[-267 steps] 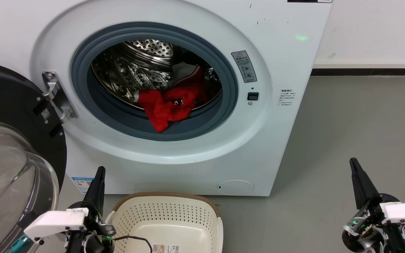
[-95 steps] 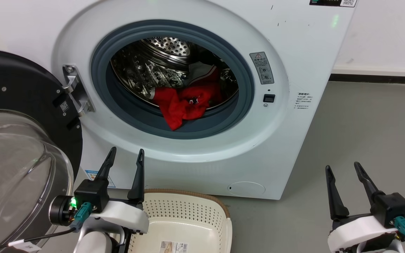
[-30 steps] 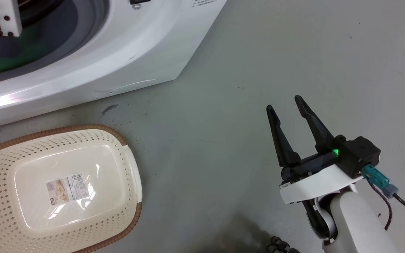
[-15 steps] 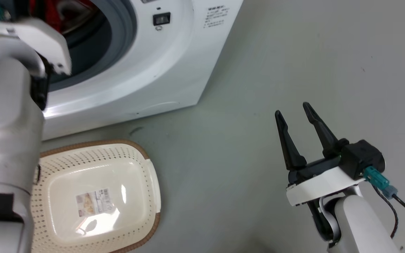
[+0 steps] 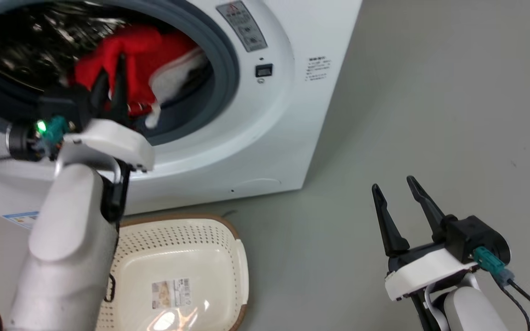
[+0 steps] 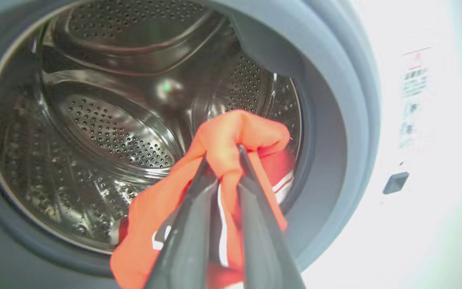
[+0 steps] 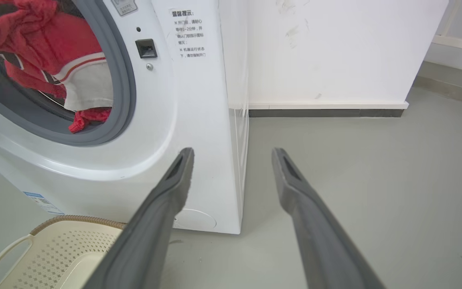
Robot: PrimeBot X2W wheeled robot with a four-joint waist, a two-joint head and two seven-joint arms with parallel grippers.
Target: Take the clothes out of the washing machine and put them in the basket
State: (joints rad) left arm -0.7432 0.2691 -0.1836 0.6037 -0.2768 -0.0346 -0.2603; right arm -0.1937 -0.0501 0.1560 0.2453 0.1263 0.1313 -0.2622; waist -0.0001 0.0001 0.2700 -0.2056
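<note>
Whereas seconds earlier my left gripper stood spread beside the basket, it had now pinched shut on a soft fold of the red clothes, bulging just past its tips in the washing machine porthole. Its wrist view showed the perforated steel drum behind; my right gripper stayed wide apart, empty.

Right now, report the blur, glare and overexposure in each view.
Head view: the clothes are motion-smeared, and a glare patch sits on the basket floor. Left wrist view: the washing machine front blows out white, and the left tool looks soft. Right wrist view: evenly lit, sharp label print.
</note>
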